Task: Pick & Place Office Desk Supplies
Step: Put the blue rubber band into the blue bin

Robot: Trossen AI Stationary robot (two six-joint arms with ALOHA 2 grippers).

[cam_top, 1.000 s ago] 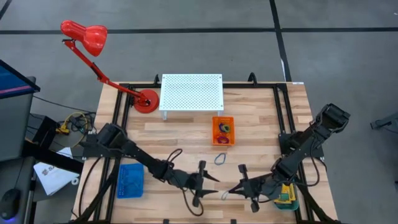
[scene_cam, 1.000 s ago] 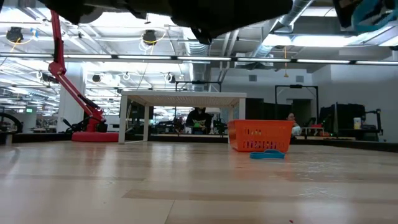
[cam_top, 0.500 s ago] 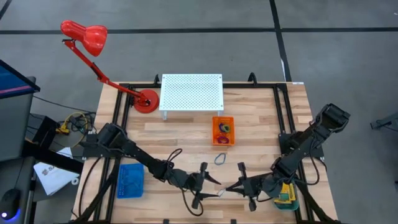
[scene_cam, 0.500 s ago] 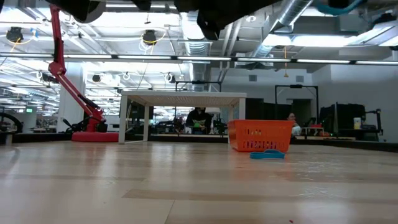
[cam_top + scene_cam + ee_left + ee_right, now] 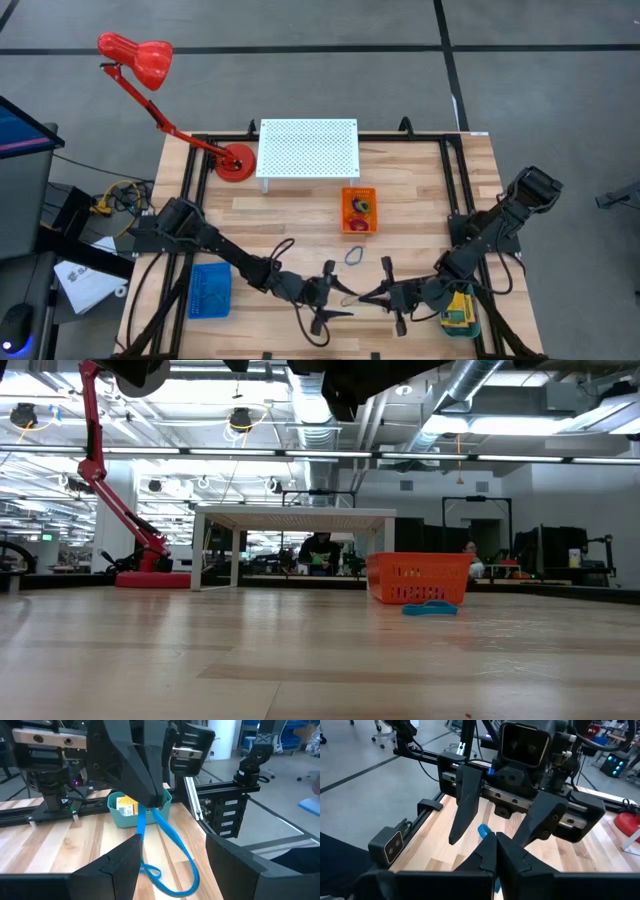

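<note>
Left wrist view: blue band (image 5: 167, 851) hangs lengthwise from right gripper (image 5: 152, 804).

We've got a wood-plank table (image 5: 300, 215) on grey floor (image 5: 300, 25), ceiling strip lights (image 5: 300, 457) behind it.

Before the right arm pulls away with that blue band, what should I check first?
1. Right tool shut on the blue band: ok.
2. Left tool open: ok.
3. Band free of the left tool's fingers: cannot tell.
4. Band's lower end lifted off the table: cannot tell.
5. Teal tray in view behind the right tool, yellow box inside: ok.
6. Room left in the teal tray: cannot tell.
</note>
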